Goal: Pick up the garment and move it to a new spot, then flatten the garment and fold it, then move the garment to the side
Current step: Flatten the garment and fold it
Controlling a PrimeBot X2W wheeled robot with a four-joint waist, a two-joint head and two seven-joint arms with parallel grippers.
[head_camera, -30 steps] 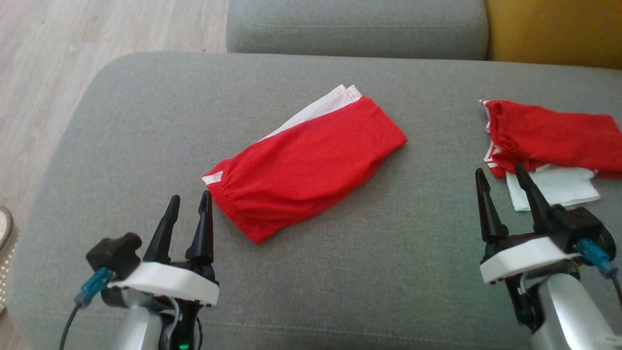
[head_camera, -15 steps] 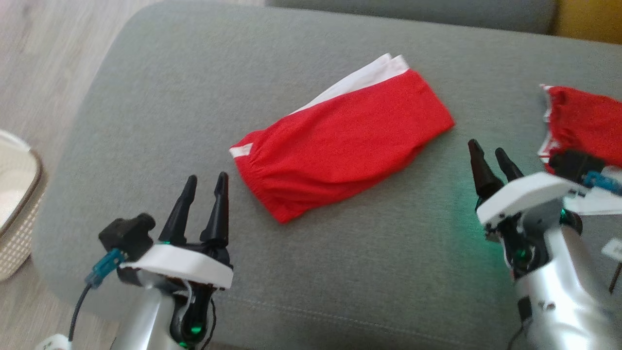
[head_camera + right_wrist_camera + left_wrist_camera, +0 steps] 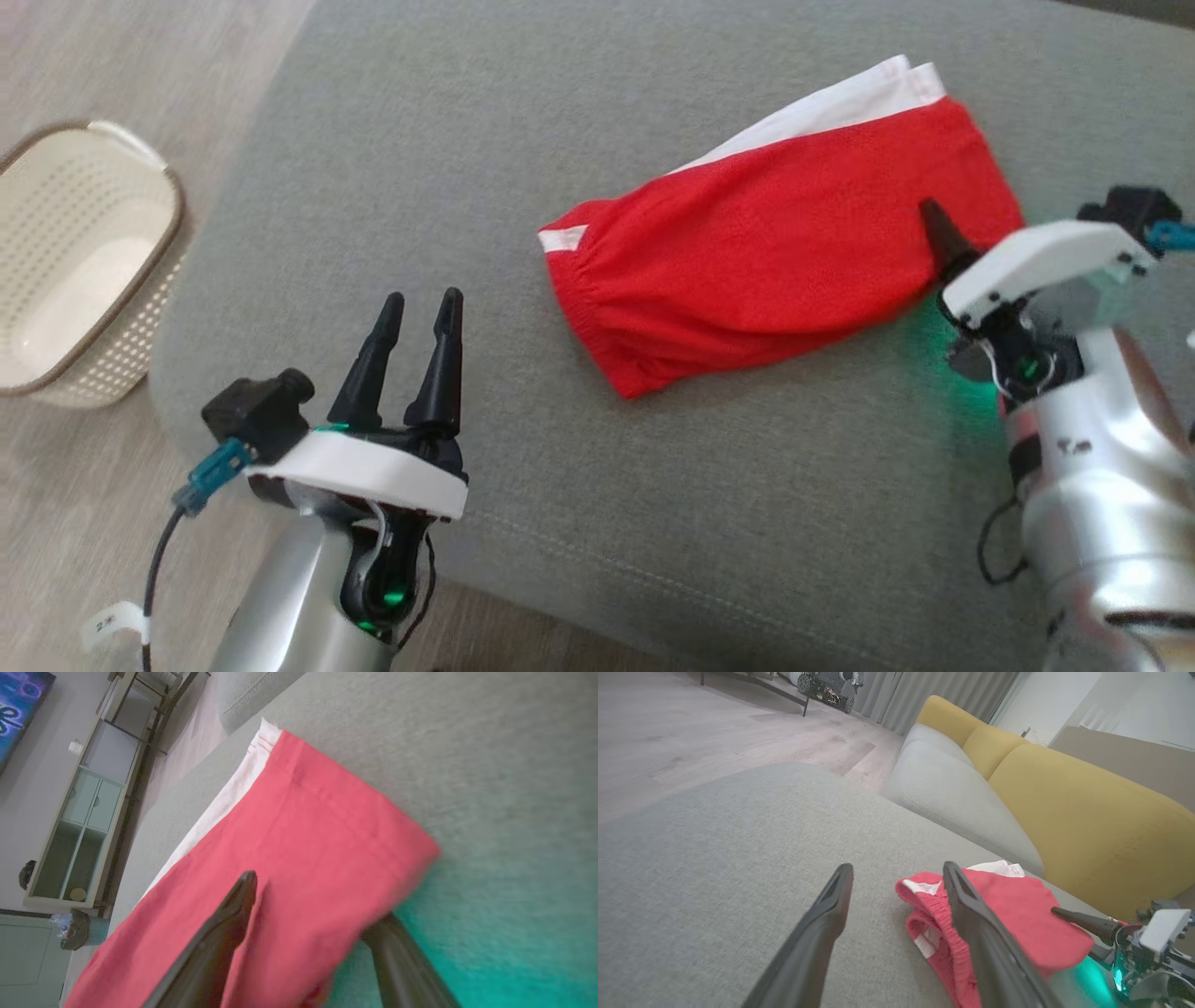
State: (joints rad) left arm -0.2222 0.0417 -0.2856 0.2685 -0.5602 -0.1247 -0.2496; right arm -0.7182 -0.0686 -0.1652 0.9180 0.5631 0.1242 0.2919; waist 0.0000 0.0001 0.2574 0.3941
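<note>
With the folded red garment (image 3: 775,271) lying right of centre on the sofa cushion (image 3: 653,523) and the left gripper (image 3: 422,299) fingers open, the right gripper (image 3: 310,903), fingers open astride the garment's right edge, may pinch one layer only, undoing the fold.

You have one bearing surface to note: a broad grey woven-fabric seat cushion (image 3: 653,523) with rounded corners and a stitched seam along its near edge. Directly on it lies a red mesh-fabric garment (image 3: 766,252), folded flat and set at a slant. Its gathered elastic waistband (image 3: 597,327) points toward the cushion's left and its hem toward the right. A white fabric panel (image 3: 840,103) shows along its far edge. The cloth puckers slightly at the waistband. By the cushion's left corner you see pale wood-plank floor (image 3: 75,523). On it stands a cream perforated plastic basket (image 3: 93,373) with a brown rim, just beside the cushion.
</note>
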